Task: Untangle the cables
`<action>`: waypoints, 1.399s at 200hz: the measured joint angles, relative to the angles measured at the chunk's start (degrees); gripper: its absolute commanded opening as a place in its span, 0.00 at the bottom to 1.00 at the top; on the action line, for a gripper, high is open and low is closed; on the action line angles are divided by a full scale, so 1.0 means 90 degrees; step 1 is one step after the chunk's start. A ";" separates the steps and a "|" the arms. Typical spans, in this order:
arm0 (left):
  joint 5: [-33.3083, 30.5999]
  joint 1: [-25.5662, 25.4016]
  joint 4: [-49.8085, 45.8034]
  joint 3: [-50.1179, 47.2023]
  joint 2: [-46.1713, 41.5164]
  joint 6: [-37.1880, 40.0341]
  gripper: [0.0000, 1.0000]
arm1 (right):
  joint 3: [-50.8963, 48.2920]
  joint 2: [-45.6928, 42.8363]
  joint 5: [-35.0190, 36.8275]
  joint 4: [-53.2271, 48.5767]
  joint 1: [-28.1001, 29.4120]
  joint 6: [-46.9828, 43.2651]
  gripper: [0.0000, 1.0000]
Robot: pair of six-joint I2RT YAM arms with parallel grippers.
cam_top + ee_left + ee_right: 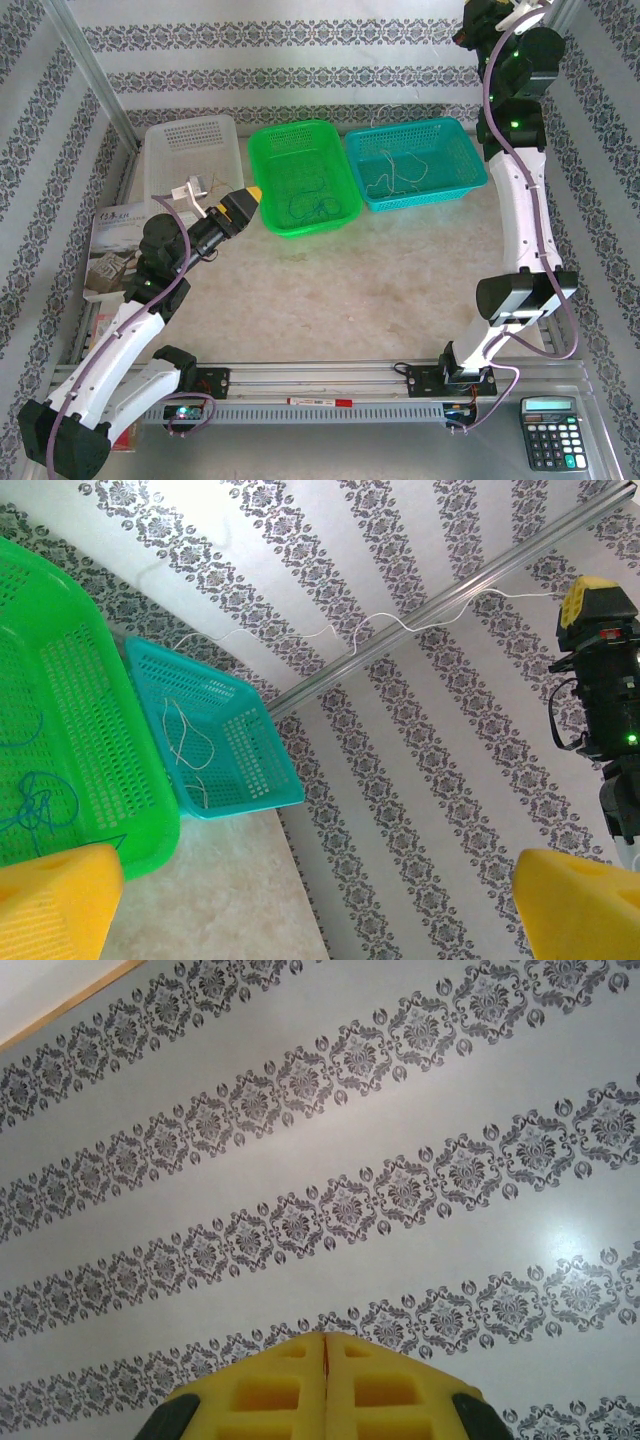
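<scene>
- We see 3 baskets in a row at the far side of the table [400,290]: a white basket [190,150] on the left, a green basket [303,175] in the middle and a teal basket [415,160] on the right.
- The green and teal baskets touch along their sides.
- A blue cable [315,208] lies curled in loops on the floor of the green basket, towards its near end.
- A tan cable [395,170] lies in loose bends on the floor of the teal basket.
- In the left wrist view, a white cable [500,594] hangs in the air in front of the patterned wall. It runs from near the teal basket's far rim up to the right gripper [592,600].
- The right gripper is raised high above the far right corner. Its yellow fingers [270,1390] are pressed flat together.
- The white cable ends at that gripper's tip, so we take it to be pinched there, though the right wrist view shows no strand at the seam.
- The left gripper [320,910] is spread as wide as it goes and has hold of nothing.
- From above, it hovers just beside the green basket's near left corner, pointing towards the baskets.
- A calculator [552,432] lies at the near right corner, and a red pen [320,401] lies on the rail between the 2 arm bases.
</scene>
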 measured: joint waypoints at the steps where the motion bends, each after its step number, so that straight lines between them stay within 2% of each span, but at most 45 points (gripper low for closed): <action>1: 0.0000 0.0000 0.0000 0.0000 0.0000 0.0002 1.00 | 0.0005 0.0000 0.0000 -0.0005 -0.0002 0.0000 0.00; 55: 0.0002 0.0000 0.0078 0.0000 0.0102 -0.0005 1.00 | 0.0687 -0.0044 0.0024 -0.0049 -0.0061 -0.0024 0.00; 111: 0.0000 0.0000 0.0165 -0.0024 0.0073 -0.0051 1.00 | -0.0780 -0.0493 0.0124 0.0277 -0.0100 0.0000 0.00; 161: 0.0000 0.0000 0.0168 -0.0024 -0.0019 -0.0051 1.00 | -0.0427 -0.0488 0.0272 0.0245 -0.0304 -0.0027 0.00; 207: 0.0000 0.0000 0.0197 -0.0187 -0.0019 -0.0124 1.00 | -0.0311 -0.1081 0.0306 0.0478 -0.0308 -0.0168 0.00; 239: 0.0000 0.0000 0.0197 -0.0226 -0.0029 -0.0170 1.00 | -0.1217 -0.1559 0.0350 0.0933 -0.0308 -0.0160 0.00; 280: -0.0002 0.0000 0.0199 -0.0228 -0.0177 -0.0175 1.00 | -0.2880 -0.1613 0.0362 0.1030 -0.0134 -0.0136 0.00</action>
